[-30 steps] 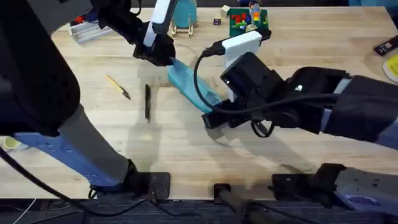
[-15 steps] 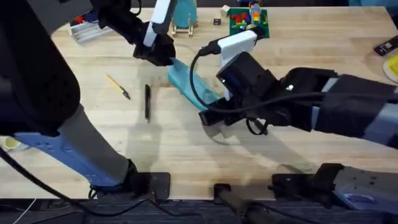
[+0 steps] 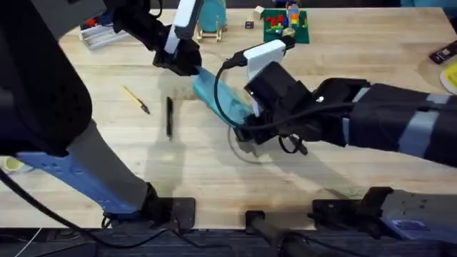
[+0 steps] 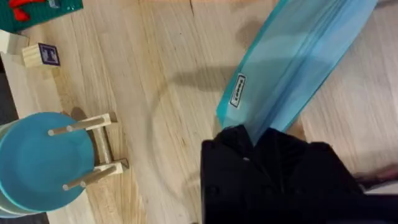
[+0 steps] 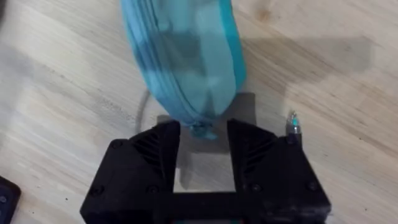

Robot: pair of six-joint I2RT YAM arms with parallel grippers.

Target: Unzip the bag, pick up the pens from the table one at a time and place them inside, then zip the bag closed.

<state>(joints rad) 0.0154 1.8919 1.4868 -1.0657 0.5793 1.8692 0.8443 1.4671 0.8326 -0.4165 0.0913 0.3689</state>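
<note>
Gripping the far end of the bag (image 3: 218,96), the left gripper (image 3: 187,64) is reaching in from the back of the table (image 3: 343,57) in the overhead view, while the right gripper (image 3: 243,135) is stretching across the middle to the bag's near end; two pens are lying well apart.

From the left wrist, the fingers (image 4: 273,155) are pinching the pouch fabric shut.

From the right wrist, parted fingers (image 5: 155,146) are straddling the zipper pull (image 5: 202,129), not yet clamping. Unzipping is seemingly beginning; next, closing on the pull and drawing it along.
</note>
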